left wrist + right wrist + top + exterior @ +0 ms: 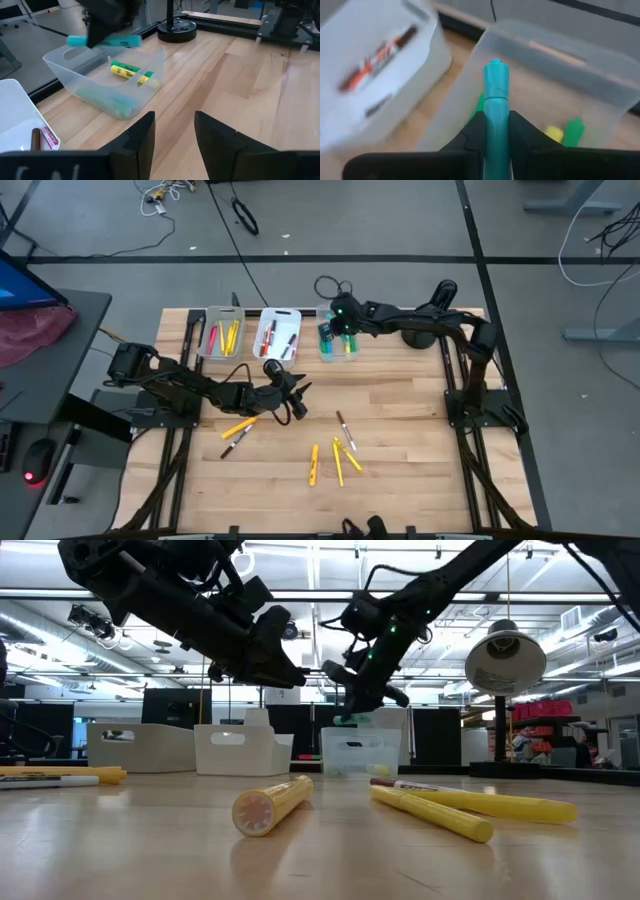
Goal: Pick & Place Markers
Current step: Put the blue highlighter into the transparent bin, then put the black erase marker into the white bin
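Teal marker (pixel 496 107) pinched in the right gripper (pixel 495 131) hangs over the clear bin (pixel 560 65), seemingly for dropping; left gripper (pixel 174 131) waits spread.

Blurred white rectangular plastic bin (pixel 380 75), contents smeared; teal marker's (pixel 496 120) lower end hidden between right pincer (pixel 496 137) fingers.

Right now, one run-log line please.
right tool: shut on teal marker, above clear plastic bin | left tool: open, empty, mid-table | loose yellow markers: remain

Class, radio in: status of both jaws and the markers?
Right gripper shut on teal marker above clear bin. Left gripper open, empty, mid-table. Nothing in the way.
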Robot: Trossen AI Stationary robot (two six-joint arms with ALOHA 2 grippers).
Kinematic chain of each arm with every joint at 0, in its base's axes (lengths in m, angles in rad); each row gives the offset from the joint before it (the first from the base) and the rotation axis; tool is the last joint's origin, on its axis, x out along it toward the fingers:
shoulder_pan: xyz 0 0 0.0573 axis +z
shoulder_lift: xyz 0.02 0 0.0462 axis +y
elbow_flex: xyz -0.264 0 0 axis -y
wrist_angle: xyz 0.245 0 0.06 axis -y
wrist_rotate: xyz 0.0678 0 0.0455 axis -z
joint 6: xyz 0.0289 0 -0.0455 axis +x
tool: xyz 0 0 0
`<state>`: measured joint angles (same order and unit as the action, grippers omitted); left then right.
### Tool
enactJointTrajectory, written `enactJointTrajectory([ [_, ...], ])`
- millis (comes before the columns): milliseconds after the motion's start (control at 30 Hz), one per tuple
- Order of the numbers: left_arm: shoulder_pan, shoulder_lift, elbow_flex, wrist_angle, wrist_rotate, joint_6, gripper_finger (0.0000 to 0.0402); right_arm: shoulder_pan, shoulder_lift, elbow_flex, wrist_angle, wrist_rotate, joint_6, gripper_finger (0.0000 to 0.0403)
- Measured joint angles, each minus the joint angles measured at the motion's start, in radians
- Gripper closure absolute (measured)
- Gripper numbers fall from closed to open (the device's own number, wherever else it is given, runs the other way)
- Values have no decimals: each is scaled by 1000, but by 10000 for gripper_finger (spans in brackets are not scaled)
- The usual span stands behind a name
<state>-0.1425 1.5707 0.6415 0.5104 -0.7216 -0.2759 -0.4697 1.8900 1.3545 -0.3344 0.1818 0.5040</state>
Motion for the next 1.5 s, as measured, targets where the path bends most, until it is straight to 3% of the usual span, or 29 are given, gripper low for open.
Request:
enactJointTrajectory([
  [467,0,0,0,1,0,0,257,-26,134,0,46,-1,135,347],
  [867,-1,0,0,2,19,1,257,-26,122,-23,76,-7,106,239],
  [1167,-75,-46,0,-2,19,105,265,66,-103,-23,17,11,-168,212],
  [1400,-249,-189,1,-59,17,286,282,344,-350,-154,-2,243,-300,212],
  [1500,-368,-264,12,-162,-45,312,289,483,-457,-268,31,332,-303,211],
])
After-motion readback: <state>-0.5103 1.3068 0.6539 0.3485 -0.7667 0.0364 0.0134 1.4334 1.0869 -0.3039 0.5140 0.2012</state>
